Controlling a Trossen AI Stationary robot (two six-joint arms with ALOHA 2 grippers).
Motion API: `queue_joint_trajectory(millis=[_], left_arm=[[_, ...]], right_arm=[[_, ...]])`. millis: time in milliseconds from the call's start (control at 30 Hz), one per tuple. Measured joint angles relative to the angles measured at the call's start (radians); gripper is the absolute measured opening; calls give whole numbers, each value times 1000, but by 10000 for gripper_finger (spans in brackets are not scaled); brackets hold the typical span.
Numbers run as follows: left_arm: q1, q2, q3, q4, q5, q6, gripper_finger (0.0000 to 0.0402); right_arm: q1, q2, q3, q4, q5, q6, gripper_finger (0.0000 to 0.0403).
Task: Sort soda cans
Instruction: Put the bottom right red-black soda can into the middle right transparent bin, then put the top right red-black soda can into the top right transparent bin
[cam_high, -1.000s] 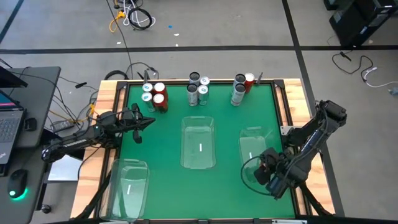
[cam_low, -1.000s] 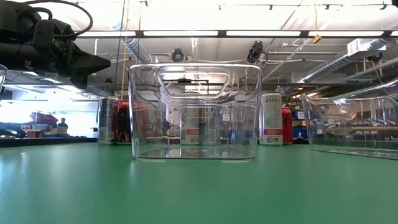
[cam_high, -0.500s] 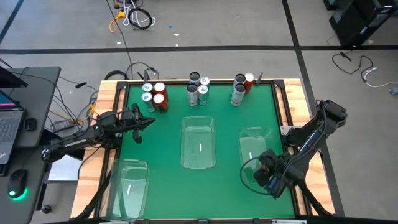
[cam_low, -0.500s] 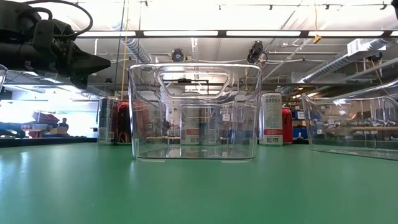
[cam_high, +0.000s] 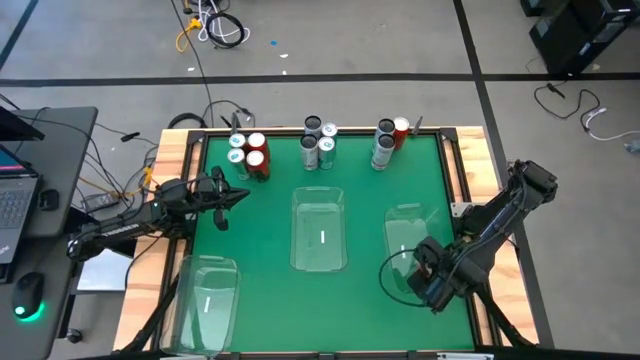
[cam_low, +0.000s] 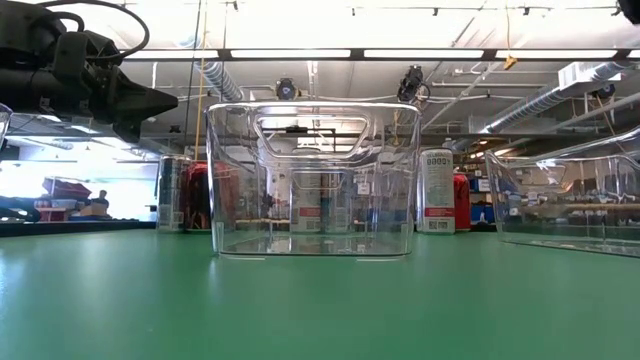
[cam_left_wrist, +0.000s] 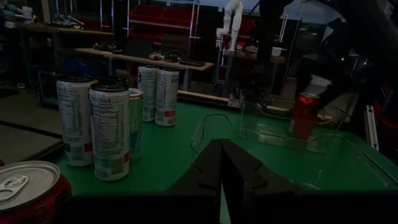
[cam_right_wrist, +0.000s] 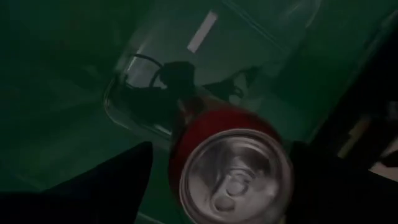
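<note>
My right gripper (cam_right_wrist: 233, 180) clamped a smooth red can (cam_right_wrist: 231, 163), silver-topped, above the clear bin (cam_high: 405, 248) at four o'clock. My left gripper (cam_left_wrist: 222, 163), fingers together, hovered at nine; remaining cans (cam_high: 318, 143) lined twelve o'clock.

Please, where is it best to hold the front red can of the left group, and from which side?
Grip the front red can across its round wall at mid-height, coming from the table's near side, where the left gripper is. It stands upright, and other cans crowd its far side and left.
</note>
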Motion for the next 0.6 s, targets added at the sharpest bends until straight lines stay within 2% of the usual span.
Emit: queue_joint_trajectory(millis=[133,200,300,433,600], left_arm=[[0,0,0,0,0,0,12],[0,0,0,0,0,0,12],[0,0,0,0,0,0,12],[0,0,0,0,0,0,12],[0,0,0,0,0,0,12]], right_arm=[[-41,0,98,-115,58,-59,368],[-76,-2,149,-194,121,-92,368],[-158,-54,171,-187,235,-196,364],[-333,-162,167,-196,399,-360,354],[-621,-302,166,-120,509,-716,342]])
